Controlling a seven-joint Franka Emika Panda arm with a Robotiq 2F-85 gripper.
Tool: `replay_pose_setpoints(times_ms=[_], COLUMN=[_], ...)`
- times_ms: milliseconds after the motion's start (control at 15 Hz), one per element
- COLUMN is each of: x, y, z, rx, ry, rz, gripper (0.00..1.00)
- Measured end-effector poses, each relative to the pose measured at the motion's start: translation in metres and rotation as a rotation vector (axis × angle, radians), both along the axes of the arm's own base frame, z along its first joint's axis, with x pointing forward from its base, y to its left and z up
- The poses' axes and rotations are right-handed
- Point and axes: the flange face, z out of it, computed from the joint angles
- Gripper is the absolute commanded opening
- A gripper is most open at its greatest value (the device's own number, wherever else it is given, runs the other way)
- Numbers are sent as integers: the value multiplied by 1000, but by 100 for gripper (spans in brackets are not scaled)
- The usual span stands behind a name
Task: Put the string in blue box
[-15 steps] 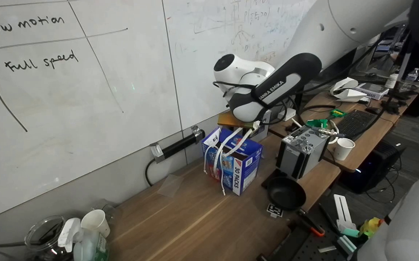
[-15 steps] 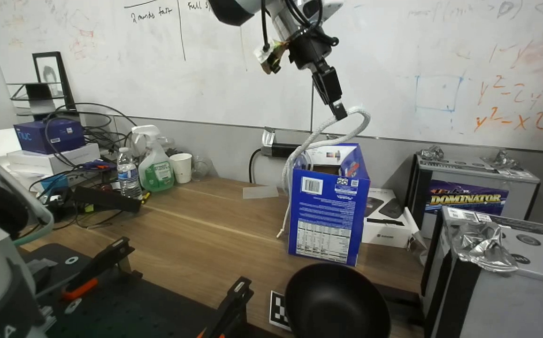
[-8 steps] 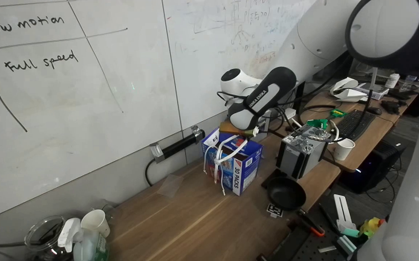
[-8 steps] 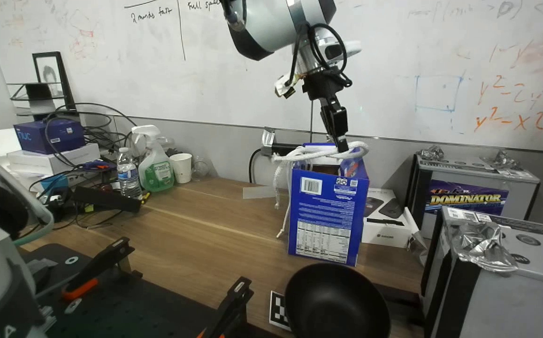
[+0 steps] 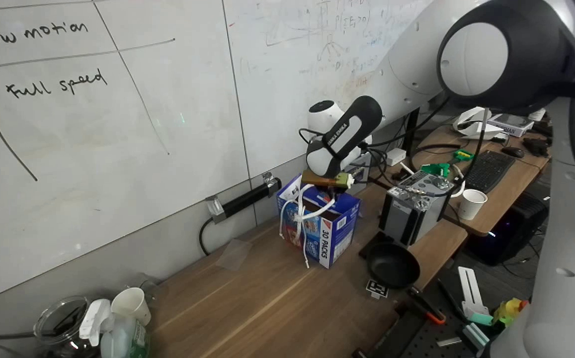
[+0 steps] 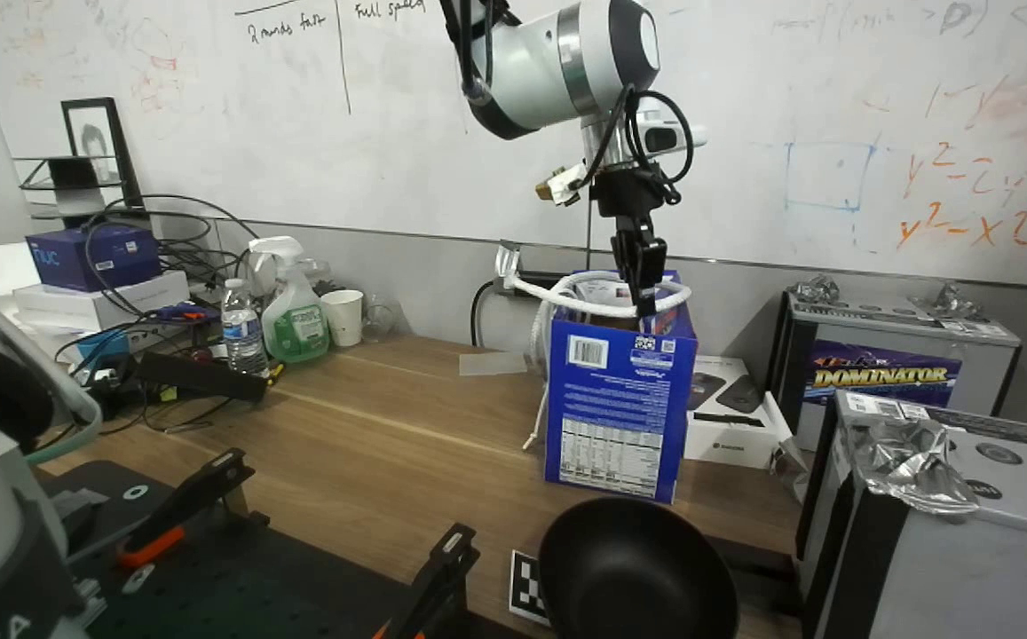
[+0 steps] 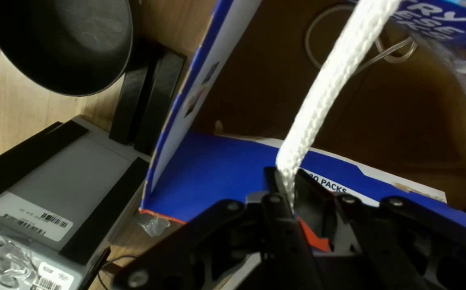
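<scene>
While gripped, string (image 7: 322, 96) overhangs blue box (image 6: 615, 390).

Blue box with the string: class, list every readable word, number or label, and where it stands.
"30 PACKS": white strip, side of the blue box.
"PACKS", number partly hidden: flap, wrist view.
"TRY", "ESE": blue panel, wrist view, perhaps cut off by the string; line below blurred.
Too small: barcode label, printed table, other lettering.

Scribbled whiteboard (image 5: 143, 124); grey wall (image 6: 424, 284) below; wooden table (image 6: 406, 444)
</scene>
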Motion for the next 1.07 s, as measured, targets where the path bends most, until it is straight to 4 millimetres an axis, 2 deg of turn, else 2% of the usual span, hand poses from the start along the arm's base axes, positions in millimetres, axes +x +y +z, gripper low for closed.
replay_pose_setpoints(times_ms=[200,600,867,933,1000,1067], x=[2,3,2,1,1,0], y=[0,13,13,12,11,10], z=[-4,-12,-17,-17,-17,-18], rx=[50,176,204,205,206,207], ry=[9,22,32,36,41,47], rz=[29,132,162,167,170,171], gripper=[8,8,9,39,40,47])
